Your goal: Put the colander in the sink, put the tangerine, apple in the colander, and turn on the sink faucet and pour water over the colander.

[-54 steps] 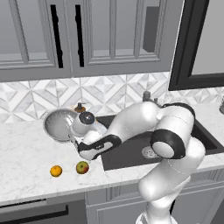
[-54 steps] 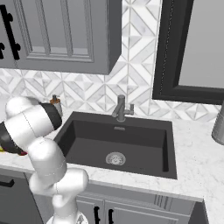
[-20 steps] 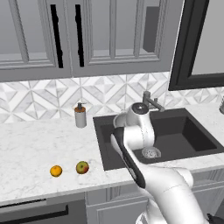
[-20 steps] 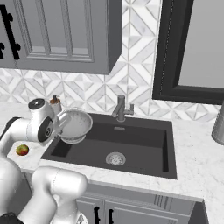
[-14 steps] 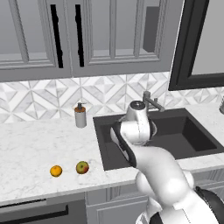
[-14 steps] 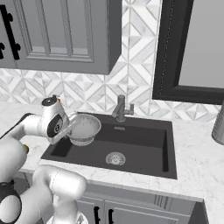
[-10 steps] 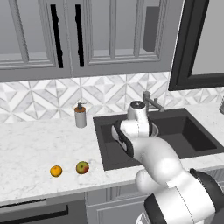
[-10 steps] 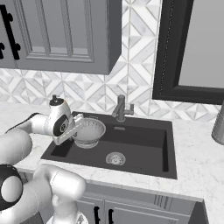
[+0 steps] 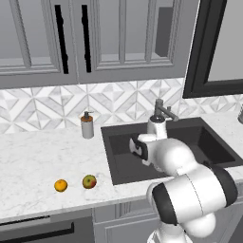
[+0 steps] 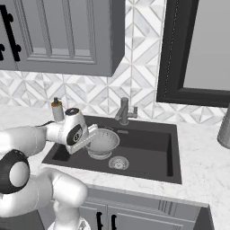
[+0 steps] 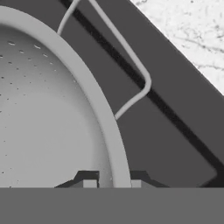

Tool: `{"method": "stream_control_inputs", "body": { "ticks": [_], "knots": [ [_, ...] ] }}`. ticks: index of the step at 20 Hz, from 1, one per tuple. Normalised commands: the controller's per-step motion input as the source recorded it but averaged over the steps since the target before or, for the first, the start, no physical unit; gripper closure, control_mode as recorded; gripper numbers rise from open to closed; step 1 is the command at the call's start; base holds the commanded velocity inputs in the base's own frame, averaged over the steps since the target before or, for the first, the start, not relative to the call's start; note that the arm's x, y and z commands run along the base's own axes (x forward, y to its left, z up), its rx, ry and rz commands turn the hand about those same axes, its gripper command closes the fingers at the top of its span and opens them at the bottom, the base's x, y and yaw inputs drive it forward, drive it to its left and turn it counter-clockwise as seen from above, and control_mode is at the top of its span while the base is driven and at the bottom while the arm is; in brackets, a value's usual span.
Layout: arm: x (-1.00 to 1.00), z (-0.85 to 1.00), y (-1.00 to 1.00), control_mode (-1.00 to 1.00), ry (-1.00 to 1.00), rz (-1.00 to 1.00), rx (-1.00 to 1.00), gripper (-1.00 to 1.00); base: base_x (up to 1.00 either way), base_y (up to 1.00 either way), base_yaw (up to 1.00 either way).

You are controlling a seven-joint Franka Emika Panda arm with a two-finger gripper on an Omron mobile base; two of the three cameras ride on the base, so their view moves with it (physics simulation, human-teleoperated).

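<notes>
The silver perforated colander [image 10: 103, 141] hangs low inside the dark sink [image 10: 148, 148], left of the round drain [image 10: 118, 162]; I cannot tell whether it touches the basin floor. My gripper [image 10: 92, 134] is shut on the colander's left rim. In the hand view the rim [image 11: 105, 131] runs between the two fingertips [image 11: 89, 183], and a wire handle [image 11: 139, 70] sticks out beyond it. The tangerine [image 9: 60, 185] and the apple [image 9: 88, 181] lie side by side on the counter left of the sink [image 9: 118, 159]. The faucet [image 10: 124, 110] stands behind the basin.
A soap dispenser [image 9: 87, 125] stands on the counter [image 9: 33, 161] by the sink's back left corner. A metal container [image 10: 223, 126] sits at the far right. My own arm [image 9: 180, 175] covers much of the basin in the left base view.
The gripper has carried the colander from over the counter rightward and down into the sink basin. The fruits have stayed put.
</notes>
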Motion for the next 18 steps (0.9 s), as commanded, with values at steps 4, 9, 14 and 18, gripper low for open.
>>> {"method": "stream_control_inputs", "body": {
  "ticks": [4,9,14,18],
  "knots": [
    [0.23,-0.31,-0.40,-1.00,0.00,-0.16,0.03,1.00,0.00,0.00,0.00],
    [0.36,-0.27,-0.19,-1.00,0.00,-0.11,0.04,1.00,0.00,0.00,0.00],
    [0.43,-0.26,-0.02,-1.00,0.00,-0.05,0.00,1.00,0.00,0.00,0.00],
    [0.27,-0.39,-0.22,-1.00,0.00,-0.08,0.00,1.00,0.00,0.00,0.00]
  ]
}}
